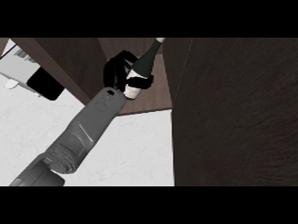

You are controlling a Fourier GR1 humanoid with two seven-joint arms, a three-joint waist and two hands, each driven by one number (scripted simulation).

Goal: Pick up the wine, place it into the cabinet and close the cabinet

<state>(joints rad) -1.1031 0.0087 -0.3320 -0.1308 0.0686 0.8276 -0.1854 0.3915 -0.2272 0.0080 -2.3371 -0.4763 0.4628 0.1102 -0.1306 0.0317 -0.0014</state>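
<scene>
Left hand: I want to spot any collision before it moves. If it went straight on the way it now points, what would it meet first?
The left hand, curled round the wine bottle, points into the open cabinet. Going straight on, it would probably meet the cabinet's back; depth is unclear.

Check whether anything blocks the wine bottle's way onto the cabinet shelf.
Nothing visible does. The hand is curled round the wine bottle, which is already over the cabinet shelf, between the side panel and the open door.
</scene>
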